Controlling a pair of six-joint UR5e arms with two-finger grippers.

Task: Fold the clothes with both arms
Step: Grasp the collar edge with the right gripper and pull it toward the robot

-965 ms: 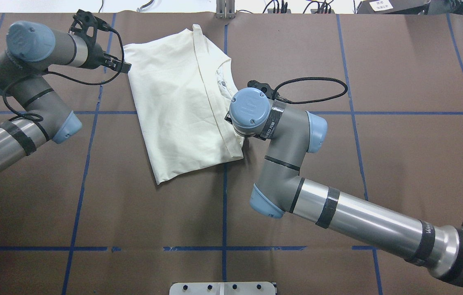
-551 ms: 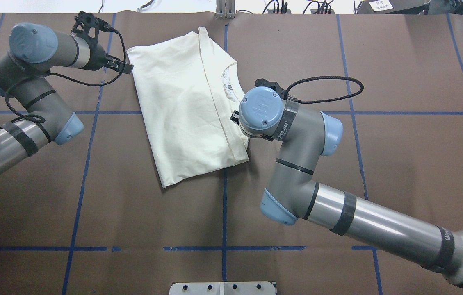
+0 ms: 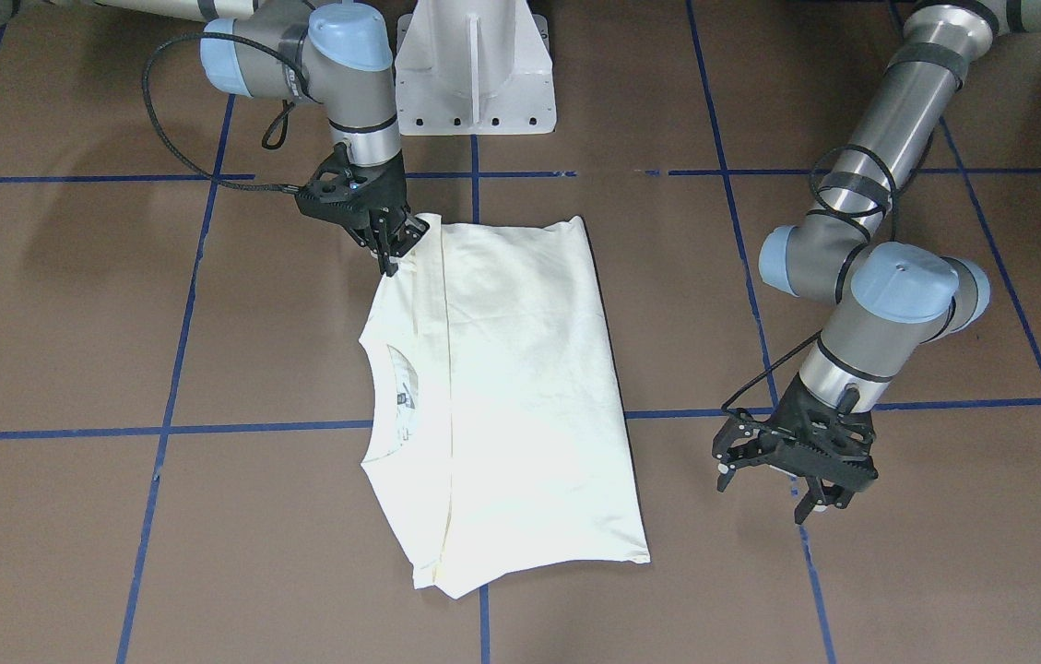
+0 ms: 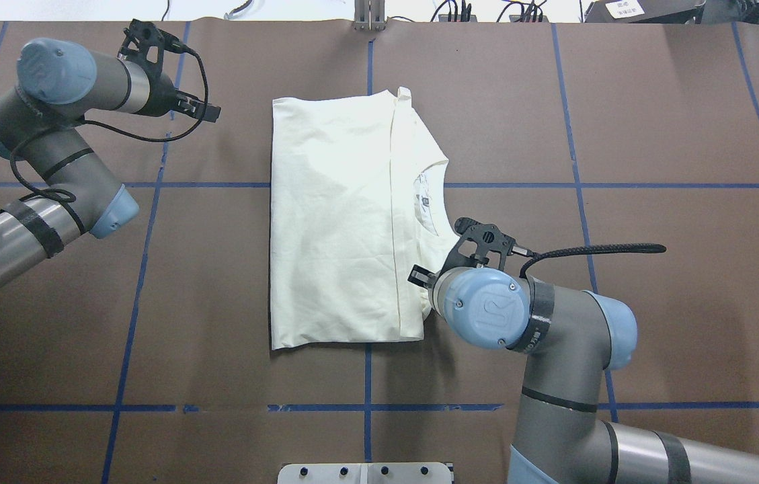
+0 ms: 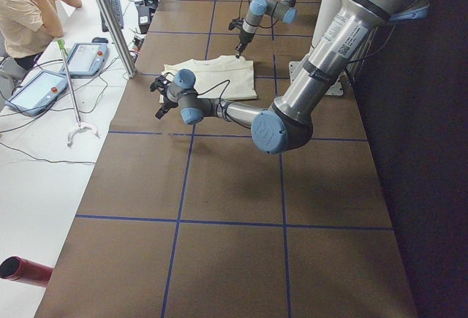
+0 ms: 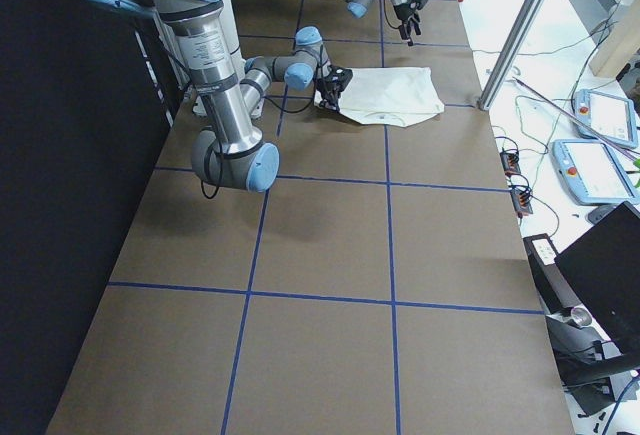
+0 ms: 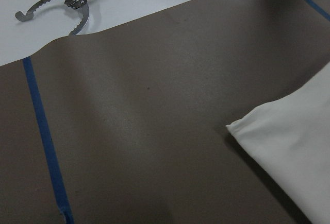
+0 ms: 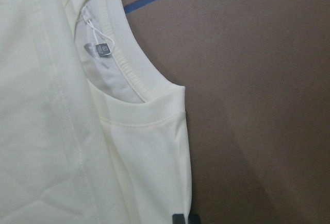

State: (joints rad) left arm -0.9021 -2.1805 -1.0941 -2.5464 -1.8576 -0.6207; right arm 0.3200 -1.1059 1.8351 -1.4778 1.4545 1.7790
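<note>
Our left gripper (image 4: 210,111) hangs open and empty, and the shirt (image 4: 339,222) lies flat, well off to its right. Our right gripper (image 3: 391,254) is closed on the shirt's shoulder corner, just beside the collar. We judge the left should take a matching corner, so both lift low and evenly.

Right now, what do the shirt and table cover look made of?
The shirt looks like soft matte cotton-type knit: ribbed collar, stitched seams, fine creases. The table cover looks like matte brown paper; it ripples near the far edge. The grid lines: probably blue tape.
</note>
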